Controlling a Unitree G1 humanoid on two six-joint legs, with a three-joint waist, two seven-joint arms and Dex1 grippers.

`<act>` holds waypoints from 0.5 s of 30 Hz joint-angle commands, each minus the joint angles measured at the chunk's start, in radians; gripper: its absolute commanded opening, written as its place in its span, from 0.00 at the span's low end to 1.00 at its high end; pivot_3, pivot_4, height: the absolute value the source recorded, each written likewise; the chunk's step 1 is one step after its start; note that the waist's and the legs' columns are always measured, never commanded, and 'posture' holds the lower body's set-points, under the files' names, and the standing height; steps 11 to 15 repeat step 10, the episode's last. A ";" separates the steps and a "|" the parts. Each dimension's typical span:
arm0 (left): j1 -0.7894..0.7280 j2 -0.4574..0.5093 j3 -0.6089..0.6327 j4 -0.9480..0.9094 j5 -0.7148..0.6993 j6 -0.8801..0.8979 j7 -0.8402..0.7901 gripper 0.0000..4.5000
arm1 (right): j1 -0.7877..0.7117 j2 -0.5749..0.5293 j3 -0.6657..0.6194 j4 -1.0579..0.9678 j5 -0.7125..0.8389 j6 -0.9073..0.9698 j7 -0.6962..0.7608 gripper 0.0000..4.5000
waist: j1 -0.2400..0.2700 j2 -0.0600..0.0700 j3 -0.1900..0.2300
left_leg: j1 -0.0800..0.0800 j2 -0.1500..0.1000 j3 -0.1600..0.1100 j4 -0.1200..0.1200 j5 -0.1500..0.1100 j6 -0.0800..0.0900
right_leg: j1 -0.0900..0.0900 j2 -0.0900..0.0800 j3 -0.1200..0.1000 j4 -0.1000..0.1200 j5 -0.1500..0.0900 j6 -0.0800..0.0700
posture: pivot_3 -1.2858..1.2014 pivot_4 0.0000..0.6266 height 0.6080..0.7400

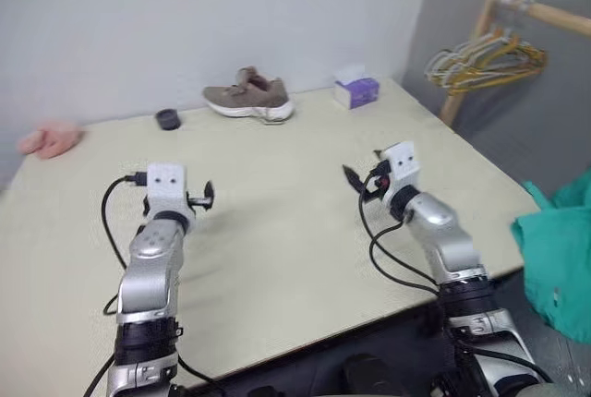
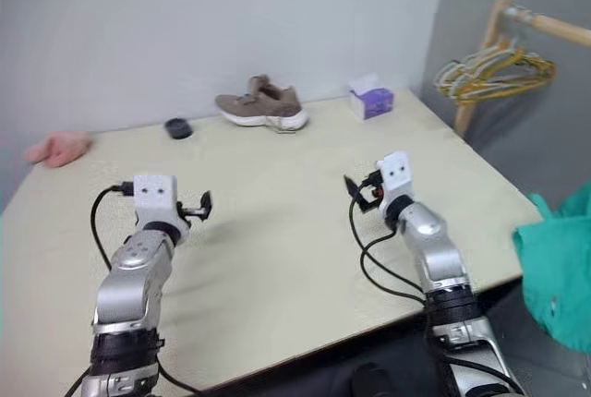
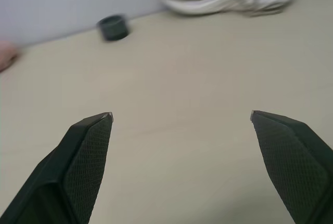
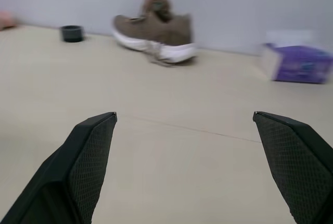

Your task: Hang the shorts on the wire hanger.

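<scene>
Pale grey walls close in a beige table that carries little: a brown shoe and a small dark cap along the far edge, a purple tissue box at the far right corner, and a pink fuzzy cloth at the far left edge.

Both arms reach out level over the bare middle of the table. The left gripper has its two black fingers spread wide with nothing between them, and the right gripper is likewise spread and empty.

The shorts are off the table, a teal-green heap just past its near right corner, partly cut off by the frame edge; what they rest on cannot be made out. Beyond the far right corner a wooden rail holds a bunch of yellow and silver hangers. A single olive-bronze wire hanger may be among them, but I cannot pick it out.

The shorts look light, limp and soft, so they should sag and fold wherever unsupported. The gathered waistband seems the best place to pinch, being the thickest, firmest edge. The right arm looks nearer to them.
</scene>
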 commanded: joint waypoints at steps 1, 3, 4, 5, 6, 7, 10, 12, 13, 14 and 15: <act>-0.018 -0.007 0.012 -0.074 -0.027 -0.021 0.004 1.00 | -0.055 0.006 -0.008 0.045 -0.011 -0.073 0.020 0.99 | 0.034 -0.001 -0.001 | 0.000 -0.001 0.000 0.000 0.000 0.000 | 0.000 0.000 0.000 0.000 0.000 0.000 | 0.48 0.00 1.00; -0.021 -0.004 0.020 -0.079 -0.041 -0.024 -0.003 1.00 | -0.069 0.006 -0.004 0.074 -0.013 -0.085 0.038 0.99 | 0.059 -0.002 -0.002 | 0.001 -0.001 0.000 0.000 0.000 0.000 | 0.000 0.000 0.000 0.000 0.001 -0.001 | 0.48 0.00 1.00; -0.020 -0.001 0.025 -0.078 -0.047 -0.023 -0.007 1.00 | -0.073 0.007 -0.007 0.083 -0.010 -0.084 0.043 0.99 | 0.065 -0.002 -0.002 | 0.001 -0.001 -0.001 0.000 0.000 0.000 | 0.000 0.000 -0.001 0.001 0.001 -0.001 | 0.49 0.00 1.00; -0.019 0.003 0.028 -0.077 -0.051 -0.022 -0.010 1.00 | -0.076 0.006 -0.010 0.089 -0.008 -0.084 0.047 0.99 | 0.070 -0.003 -0.002 | 0.001 -0.001 -0.001 0.000 0.000 0.000 | 0.000 0.000 -0.001 0.001 0.002 -0.002 | 0.49 0.00 1.00; -0.016 0.009 0.029 -0.076 -0.055 -0.020 -0.013 1.00 | -0.077 0.006 -0.012 0.093 -0.007 -0.085 0.049 0.99 | 0.074 -0.003 -0.002 | 0.001 -0.001 -0.001 0.000 0.000 -0.001 | 0.000 0.000 -0.001 0.001 0.002 -0.002 | 0.49 0.00 1.00; -0.014 0.011 0.028 -0.077 -0.058 -0.019 -0.014 1.00 | -0.077 0.004 -0.013 0.095 -0.007 -0.087 0.052 0.99 | 0.076 -0.003 -0.002 | 0.002 0.000 0.000 0.000 0.001 -0.001 | 0.001 0.000 -0.001 0.002 0.003 -0.003 | 0.49 0.00 1.00; 0.004 0.026 0.022 -0.094 -0.060 -0.021 -0.026 1.00 | -0.078 -0.005 -0.016 0.095 -0.008 -0.075 0.057 0.99 | 0.081 -0.003 -0.002 | 0.002 0.000 0.000 -0.001 0.003 -0.004 | 0.001 0.001 -0.001 0.005 0.003 -0.004 | 0.50 0.01 1.00; 0.004 0.026 0.022 -0.094 -0.060 -0.021 -0.026 1.00 | -0.078 -0.005 -0.016 0.095 -0.008 -0.075 0.057 0.99 | 0.081 -0.003 -0.002 | 0.002 0.000 0.000 -0.001 0.003 -0.004 | 0.001 0.001 -0.001 0.005 0.003 -0.004 | 0.50 0.01 1.00; 0.004 0.026 0.022 -0.094 -0.060 -0.021 -0.026 1.00 | -0.078 -0.005 -0.016 0.095 -0.008 -0.075 0.057 0.99 | 0.081 -0.003 -0.002 | 0.002 0.000 0.000 -0.001 0.003 -0.004 | 0.001 0.001 -0.001 0.005 0.003 -0.004 | 0.50 0.01 1.00; 0.004 0.026 0.022 -0.094 -0.060 -0.021 -0.026 1.00 | -0.078 -0.005 -0.016 0.095 -0.008 -0.075 0.057 0.99 | 0.081 -0.003 -0.002 | 0.002 0.000 0.000 -0.001 0.003 -0.004 | 0.001 0.001 -0.001 0.005 0.003 -0.004 | 0.50 0.01 1.00; 0.004 0.026 0.022 -0.094 -0.060 -0.021 -0.026 1.00 | -0.078 -0.005 -0.016 0.095 -0.008 -0.075 0.057 0.99 | 0.081 -0.003 -0.002 | 0.002 0.000 0.000 -0.001 0.003 -0.004 | 0.001 0.001 -0.001 0.005 0.003 -0.004 | 0.50 0.01 1.00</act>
